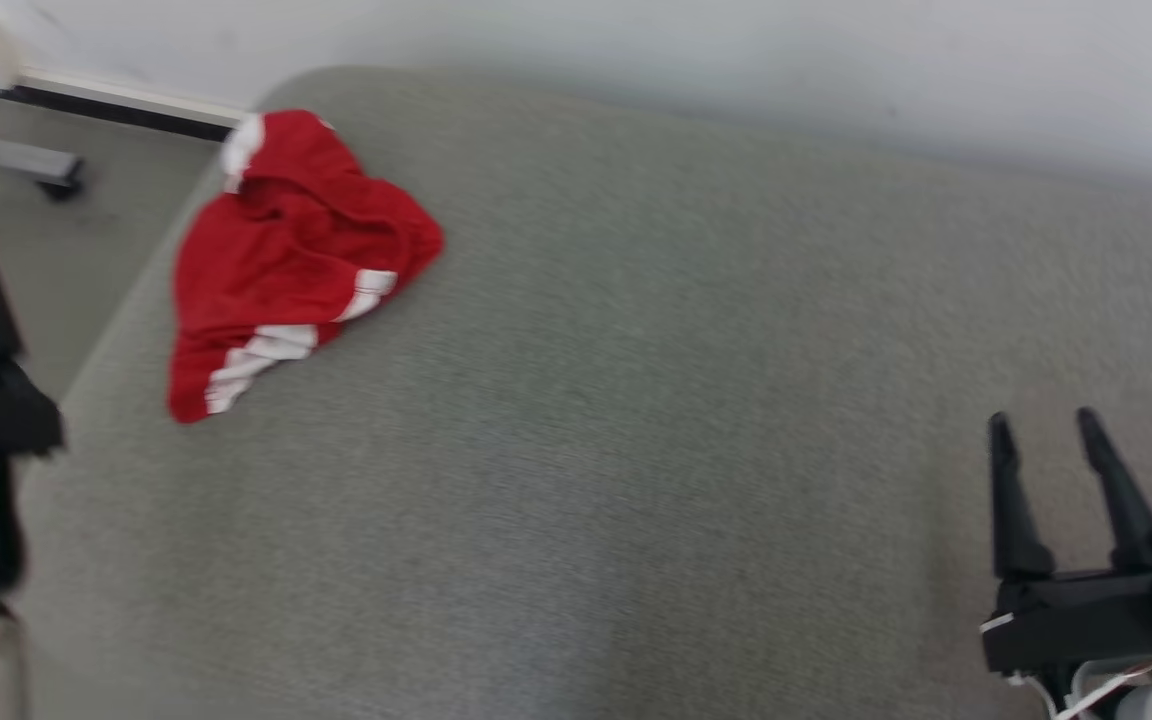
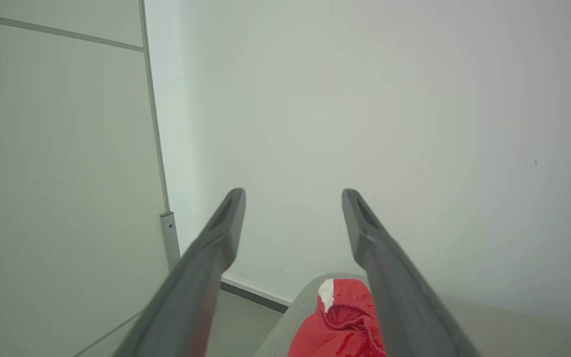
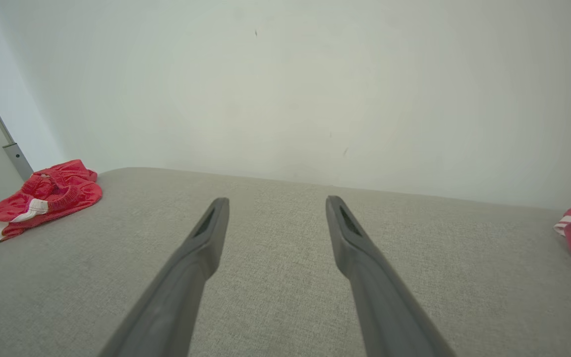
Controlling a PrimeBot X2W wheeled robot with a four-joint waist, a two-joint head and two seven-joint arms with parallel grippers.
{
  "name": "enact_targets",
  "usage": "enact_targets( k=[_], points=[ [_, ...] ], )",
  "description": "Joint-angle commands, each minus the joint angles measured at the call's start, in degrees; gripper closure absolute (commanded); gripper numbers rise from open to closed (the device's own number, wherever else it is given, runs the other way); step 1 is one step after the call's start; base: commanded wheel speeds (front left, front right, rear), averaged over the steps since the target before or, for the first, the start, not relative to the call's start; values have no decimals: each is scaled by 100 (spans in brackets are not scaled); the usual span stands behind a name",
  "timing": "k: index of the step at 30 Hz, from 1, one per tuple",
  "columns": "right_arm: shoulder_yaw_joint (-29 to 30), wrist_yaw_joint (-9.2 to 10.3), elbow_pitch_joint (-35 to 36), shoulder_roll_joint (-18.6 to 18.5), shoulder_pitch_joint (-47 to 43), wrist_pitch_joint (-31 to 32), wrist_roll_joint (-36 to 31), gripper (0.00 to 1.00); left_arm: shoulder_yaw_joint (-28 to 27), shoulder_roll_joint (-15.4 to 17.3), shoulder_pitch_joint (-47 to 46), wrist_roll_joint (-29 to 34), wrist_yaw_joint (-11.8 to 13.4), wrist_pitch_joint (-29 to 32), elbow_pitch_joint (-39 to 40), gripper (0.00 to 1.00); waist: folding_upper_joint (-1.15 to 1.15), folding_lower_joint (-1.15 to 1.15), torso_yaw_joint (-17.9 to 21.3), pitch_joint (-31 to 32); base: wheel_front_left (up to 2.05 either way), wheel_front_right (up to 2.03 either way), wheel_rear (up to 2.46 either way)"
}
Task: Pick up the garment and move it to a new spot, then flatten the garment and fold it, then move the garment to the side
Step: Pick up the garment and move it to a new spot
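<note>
Red garment [image 1: 286, 250] lies crumpled at far-left corner of grey fabric surface [image 1: 636, 400]. Left pincer [image 2: 293, 198] and right pincer [image 1: 1042, 420]: wide, empty.

Head camera looks down on the grey upholstered surface [image 1: 636, 420]; low wrist cameras face the white wall [image 3: 285, 74], all sharing the red shorts [image 1: 286, 260].

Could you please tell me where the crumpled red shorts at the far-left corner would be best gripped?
Probably the raised fold across the red shorts, approached from above with the nearer, open left gripper. The cloth bunches highest there, while the striped hems lie flat on the grey cushion.
</note>
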State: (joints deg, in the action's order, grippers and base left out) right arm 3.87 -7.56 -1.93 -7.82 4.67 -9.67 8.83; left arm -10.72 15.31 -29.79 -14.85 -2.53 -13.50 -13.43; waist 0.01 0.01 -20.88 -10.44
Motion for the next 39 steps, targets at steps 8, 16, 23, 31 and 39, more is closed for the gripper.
enact_targets(
  k=[8,16,23,31,39],
  points=[
    [429,13,289,32,135,-103,-91,0,-87,579,-1419,-180,-106,279,-704,0,-1,-1,1528,-1465,0,0,0],
    [535,13,417,40,271,-148,-138,0,19,907,-2292,-319,-244,686,-1985,0,-1,-1,1800,-1834,0,0,0],
    [550,13,437,11,351,-126,-157,0,38,1066,-2541,-519,-306,1368,-3447,0,-1,-1,1864,-1933,0,0,0],
    [551,13,459,46,402,-87,-208,0,104,1063,-2569,-800,-402,1991,-4598,0,-1,-1,1904,-1917,0,0,0],
    [499,13,368,63,423,-98,-193,0,335,1139,-2649,-722,-476,1422,-4859,100,-1,-1,1923,-1778,0,0,0]
  ],
)
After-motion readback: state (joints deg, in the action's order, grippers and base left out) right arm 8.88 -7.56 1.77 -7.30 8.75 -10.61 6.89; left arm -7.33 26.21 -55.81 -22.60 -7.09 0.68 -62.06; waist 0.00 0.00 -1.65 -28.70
